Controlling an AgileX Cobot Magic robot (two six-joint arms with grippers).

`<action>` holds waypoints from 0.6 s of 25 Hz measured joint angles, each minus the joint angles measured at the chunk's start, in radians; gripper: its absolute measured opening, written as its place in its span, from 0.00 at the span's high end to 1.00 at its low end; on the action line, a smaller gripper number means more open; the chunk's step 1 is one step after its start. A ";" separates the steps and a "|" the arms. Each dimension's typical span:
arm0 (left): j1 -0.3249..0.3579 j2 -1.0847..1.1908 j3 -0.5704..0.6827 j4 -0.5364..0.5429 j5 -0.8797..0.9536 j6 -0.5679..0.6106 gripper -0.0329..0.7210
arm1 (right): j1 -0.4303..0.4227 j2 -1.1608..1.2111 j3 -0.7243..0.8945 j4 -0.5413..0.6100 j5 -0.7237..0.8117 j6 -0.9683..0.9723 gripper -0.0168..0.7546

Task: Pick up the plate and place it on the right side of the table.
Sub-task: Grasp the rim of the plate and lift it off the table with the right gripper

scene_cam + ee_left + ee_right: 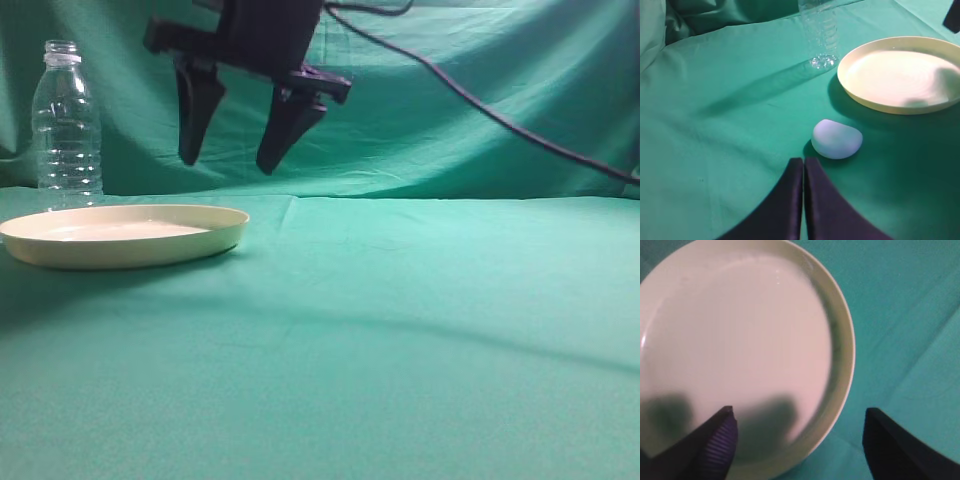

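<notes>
The cream plate lies flat on the teal table at the left. My right gripper hangs open and empty in the air above the plate's right rim. In the right wrist view the plate fills the frame below, with the open gripper straddling its rim, one finger over the plate and one over the cloth. My left gripper is shut and empty low over the cloth, short of the plate. It does not show in the exterior view.
A clear plastic bottle stands upright just behind the plate; it also shows in the left wrist view. A small pale rounded lump lies on the cloth just ahead of my left gripper. A black cable trails to the right.
</notes>
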 joint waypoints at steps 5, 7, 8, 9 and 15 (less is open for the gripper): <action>0.000 0.000 0.000 0.000 0.000 0.000 0.96 | 0.000 0.091 -0.059 -0.046 -0.049 0.007 0.34; 0.000 0.000 0.000 0.000 0.000 0.000 0.96 | 0.000 0.117 -0.062 -0.048 -0.072 0.007 0.34; 0.000 0.000 0.000 0.000 0.000 0.000 0.96 | 0.000 0.129 -0.062 -0.048 -0.080 0.007 0.34; 0.000 0.000 0.000 0.000 0.000 0.000 0.96 | 0.000 0.139 -0.062 -0.048 -0.092 0.007 0.34; 0.000 0.000 0.000 0.000 0.000 0.000 0.96 | 0.000 0.167 -0.062 -0.055 -0.137 0.009 0.47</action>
